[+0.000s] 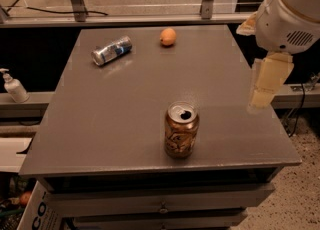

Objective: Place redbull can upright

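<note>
The redbull can point(112, 50), slim and silver with blue patches, lies on its side at the far left of the grey table point(125, 104). My gripper point(260, 103) hangs from the white arm point(292, 11) over the table's right edge. It is far from the can and holds nothing that I can see.
A wider gold-brown can point(181, 130) stands upright and opened near the table's front. An orange point(168, 37) lies at the far middle. A white pump bottle point(14, 86) stands on a ledge to the left. Drawers sit under the tabletop.
</note>
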`<state>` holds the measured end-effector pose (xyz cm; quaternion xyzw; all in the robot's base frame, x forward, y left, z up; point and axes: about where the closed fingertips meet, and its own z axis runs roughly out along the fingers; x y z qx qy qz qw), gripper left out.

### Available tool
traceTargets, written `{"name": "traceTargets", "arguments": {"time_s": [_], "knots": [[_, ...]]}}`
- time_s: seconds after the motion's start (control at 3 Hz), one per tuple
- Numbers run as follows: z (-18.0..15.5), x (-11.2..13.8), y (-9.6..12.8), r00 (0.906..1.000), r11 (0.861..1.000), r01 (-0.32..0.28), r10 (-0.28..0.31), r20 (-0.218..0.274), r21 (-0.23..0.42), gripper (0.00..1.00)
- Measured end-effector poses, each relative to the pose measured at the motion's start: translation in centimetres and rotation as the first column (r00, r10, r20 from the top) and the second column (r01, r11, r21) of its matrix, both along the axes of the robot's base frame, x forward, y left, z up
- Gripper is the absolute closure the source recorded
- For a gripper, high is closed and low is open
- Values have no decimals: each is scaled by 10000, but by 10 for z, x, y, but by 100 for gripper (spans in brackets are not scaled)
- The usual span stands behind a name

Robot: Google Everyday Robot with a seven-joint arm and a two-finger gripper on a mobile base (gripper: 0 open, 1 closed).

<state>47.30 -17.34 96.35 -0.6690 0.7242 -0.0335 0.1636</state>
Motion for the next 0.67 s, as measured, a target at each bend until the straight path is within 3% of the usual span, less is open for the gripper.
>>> {"name": "traceTargets", "arguments": {"time_s": [0.33,0.67], "knots": [[-8,25,27,9960,9958,-887,889,76,-242,0],[-17,49,57,9862,9850,-1642,1650,108,-525,0]]}}
